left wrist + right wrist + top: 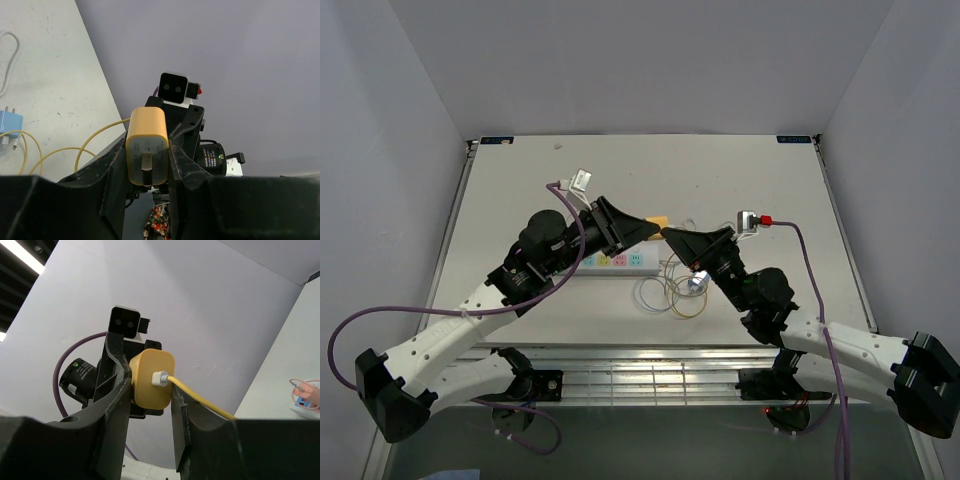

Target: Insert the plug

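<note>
A yellow plug with a yellow cable is held in the air between my two grippers, above the white power strip. My left gripper is shut on the yellow plug; its prongs face the left wrist camera and both fingers press its sides. My right gripper comes from the opposite side. Its fingers also close on the plug, on the side where the white connector and cable leave it.
A loop of white and yellow cables lies right of the strip. A small blue plug lies on it and also shows in the left wrist view. The strip's end shows in the right wrist view.
</note>
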Robot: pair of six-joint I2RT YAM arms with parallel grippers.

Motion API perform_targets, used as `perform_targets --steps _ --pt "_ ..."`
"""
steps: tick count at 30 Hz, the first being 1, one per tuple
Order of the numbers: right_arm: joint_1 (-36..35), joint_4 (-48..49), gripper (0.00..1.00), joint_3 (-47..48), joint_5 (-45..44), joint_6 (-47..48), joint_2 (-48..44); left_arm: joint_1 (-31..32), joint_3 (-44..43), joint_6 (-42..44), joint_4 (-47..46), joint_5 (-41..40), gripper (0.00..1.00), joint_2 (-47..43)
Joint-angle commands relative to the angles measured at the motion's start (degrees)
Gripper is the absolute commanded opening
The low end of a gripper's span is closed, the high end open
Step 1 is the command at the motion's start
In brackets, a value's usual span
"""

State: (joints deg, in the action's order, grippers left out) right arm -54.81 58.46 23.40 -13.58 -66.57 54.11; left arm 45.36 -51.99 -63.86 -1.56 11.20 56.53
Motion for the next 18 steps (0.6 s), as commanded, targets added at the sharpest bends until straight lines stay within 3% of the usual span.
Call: perform_targets --steps 1,6,8,11,13,14,18 --pt "-0.48 3.86 0.08 2.88 0.84 1.00 -0.14 1.13 -0.22 0.66 0.33 1.81 0.00 0.51" --pt "-0.48 3.42 0.08 2.88 0.31 3.45 -1.28 1.13 -1.89 1.45 4.89 1.11 0.00 1.39" --pt "-0.48 1.93 0.08 3.14 -0.04 5.03 -2.34 1.22 -2.07 1.63 6.04 0.58 0.21 1.21" --pt "-0.48 -1.06 0.08 3.67 -0.74 8.90 -4.00 1.13 -1.98 2.15 7.62 -0.65 0.62 0.33" --pt "-0.48 -2.90 0.08 3.76 -1.27 11.27 -4.80 1.13 -2.15 2.42 8.50 -1.27 0.74 -0.02" --pt "-0.48 -3.95 0.08 3.76 -1.79 12.15 -5.32 1.22 -2.24 2.51 8.77 -1.44 0.84 -0.37" --pt "-0.48 -6.16 0.08 3.15 -3.20 14.35 -6.47 1.13 -2.68 2.86 10.35 -2.24 0.97 -0.99"
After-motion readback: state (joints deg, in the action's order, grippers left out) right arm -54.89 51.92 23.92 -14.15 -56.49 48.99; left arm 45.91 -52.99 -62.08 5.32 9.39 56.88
